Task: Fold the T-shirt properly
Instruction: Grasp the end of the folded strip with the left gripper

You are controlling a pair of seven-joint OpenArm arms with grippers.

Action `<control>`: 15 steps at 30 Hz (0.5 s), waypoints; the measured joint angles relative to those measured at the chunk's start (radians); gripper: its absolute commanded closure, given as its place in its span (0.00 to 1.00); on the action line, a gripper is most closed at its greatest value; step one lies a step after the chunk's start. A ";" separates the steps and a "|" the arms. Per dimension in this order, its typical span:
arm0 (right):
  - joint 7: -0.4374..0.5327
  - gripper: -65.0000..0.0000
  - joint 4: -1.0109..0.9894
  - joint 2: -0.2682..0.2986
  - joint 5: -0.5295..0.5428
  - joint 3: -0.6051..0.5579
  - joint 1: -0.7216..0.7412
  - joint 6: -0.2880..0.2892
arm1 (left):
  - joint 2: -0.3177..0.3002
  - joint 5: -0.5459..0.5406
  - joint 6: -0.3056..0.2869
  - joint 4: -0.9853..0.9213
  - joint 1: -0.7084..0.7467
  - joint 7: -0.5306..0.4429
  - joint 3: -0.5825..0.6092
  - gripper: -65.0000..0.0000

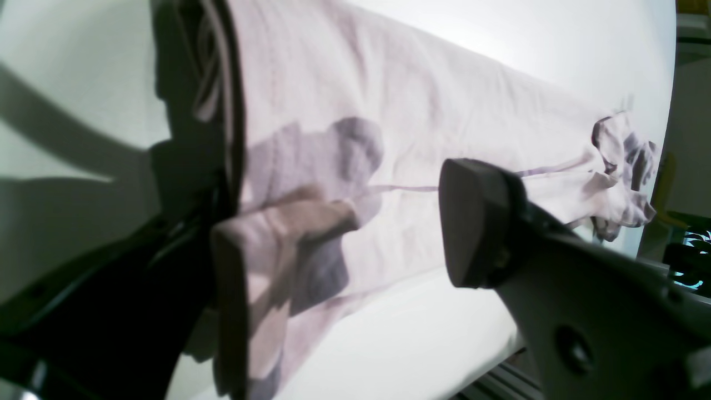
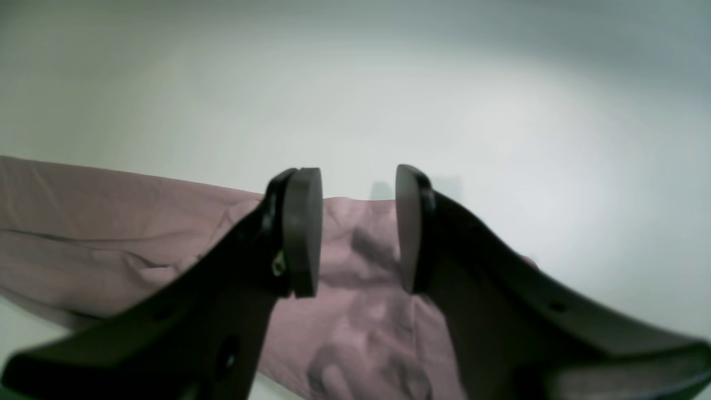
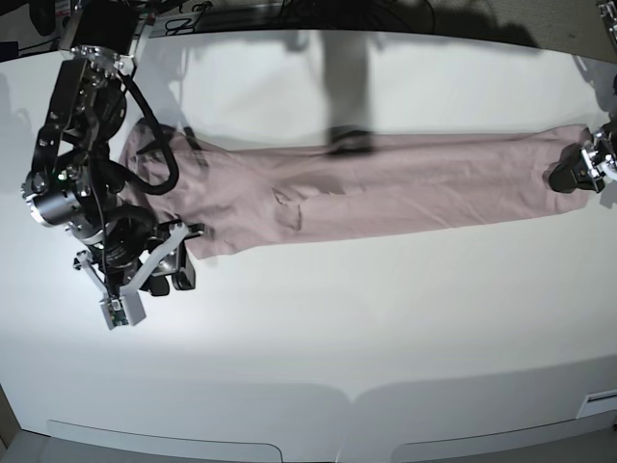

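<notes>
The mauve-pink T-shirt (image 3: 386, 193) lies on the white table (image 3: 337, 318) as a long narrow band running left to right. My left gripper (image 3: 576, 174) is at the band's right end. In the left wrist view its jaws (image 1: 397, 222) stand apart; a fold of the T-shirt (image 1: 416, 100) is draped over one finger (image 1: 266, 250), and the other finger (image 1: 472, 222) is bare. My right gripper (image 3: 172, 270) is at the band's left end near its front edge. In the right wrist view it (image 2: 355, 228) is open and empty well above the T-shirt (image 2: 83, 222).
The right arm's body (image 3: 77, 164) stands over the far left of the table beside the shirt's end. Cables and dark frame parts (image 3: 289, 14) run along the back edge. The table's front edge (image 3: 347, 395) is near the bottom of the base view.
</notes>
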 measured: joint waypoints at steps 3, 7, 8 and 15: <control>0.000 0.65 0.000 0.000 0.000 0.000 0.000 0.001 | 0.000 0.000 0.000 0.000 0.000 -0.014 0.000 0.30; 0.000 0.65 0.000 0.000 0.000 0.000 0.000 0.001 | 0.003 0.004 0.000 -0.001 0.000 -0.045 0.000 0.30; 0.000 0.65 0.000 0.000 0.000 0.000 0.000 0.002 | 0.003 0.005 0.000 -0.001 0.000 -0.047 0.000 0.31; 0.000 0.65 0.000 0.000 0.000 0.000 0.000 0.003 | 0.003 0.013 0.000 -0.001 0.000 -0.059 0.000 0.35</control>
